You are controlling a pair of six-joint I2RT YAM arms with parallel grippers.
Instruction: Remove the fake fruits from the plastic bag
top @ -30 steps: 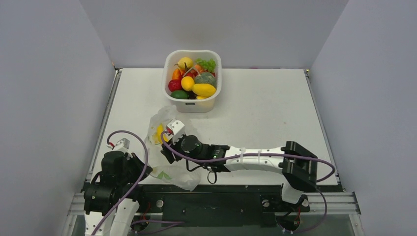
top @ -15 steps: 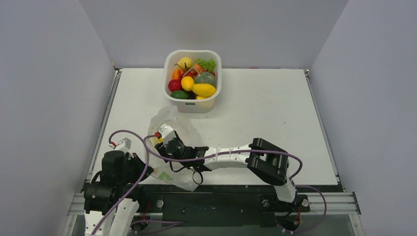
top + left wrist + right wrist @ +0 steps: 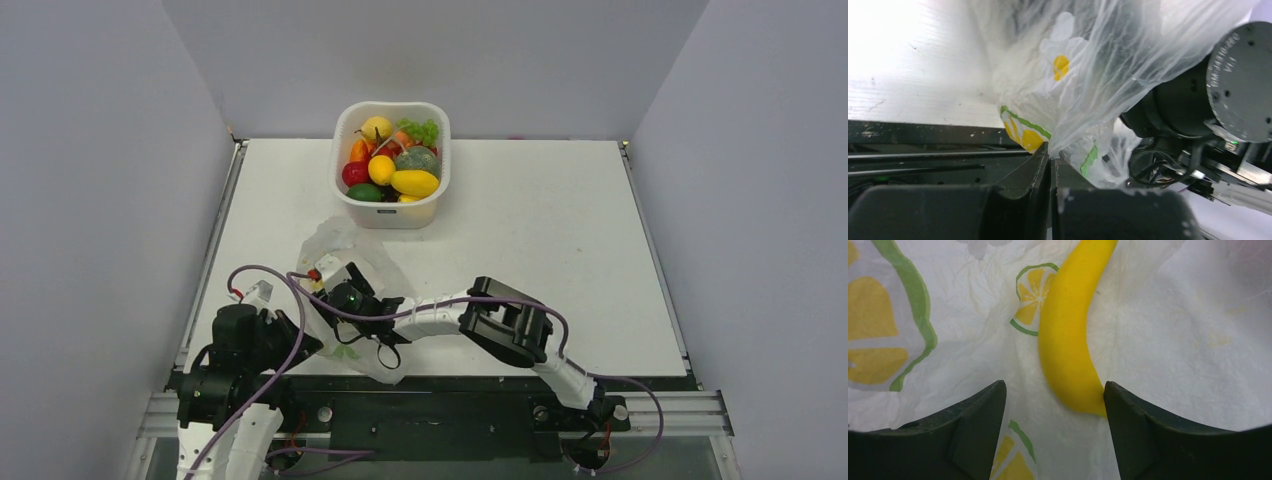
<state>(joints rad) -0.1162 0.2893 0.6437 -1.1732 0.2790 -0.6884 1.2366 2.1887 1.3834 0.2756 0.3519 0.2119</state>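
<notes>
The plastic bag [image 3: 345,250], thin and clear with green and yellow lemon prints, lies at the near left of the table. My left gripper [image 3: 1050,155] is shut on a pinch of the bag's near edge [image 3: 1068,135]; in the top view it sits at the bag's lower left corner [image 3: 305,345]. My right gripper [image 3: 1053,390] is open inside the bag. A yellow curved banana [image 3: 1065,340] lies on the bag's film between the jaws, its near end close to the right finger [image 3: 1128,415]. In the top view the right wrist [image 3: 350,298] is pushed into the bag.
A white square tub [image 3: 345,150] stands at the back centre, holding several fruits, among them a yellow lemon [image 3: 381,168], green grapes [image 3: 425,130] and a red round fruit [image 3: 354,173]. The right arm's elbow [image 3: 505,320] lies low near the front edge. Its wrist motor [image 3: 1228,80] fills the left wrist view's right side.
My right arm has slid left, its wrist going deeper into the bag and its elbow folding leftward. The left gripper keeps its hold on the bag edge.
</notes>
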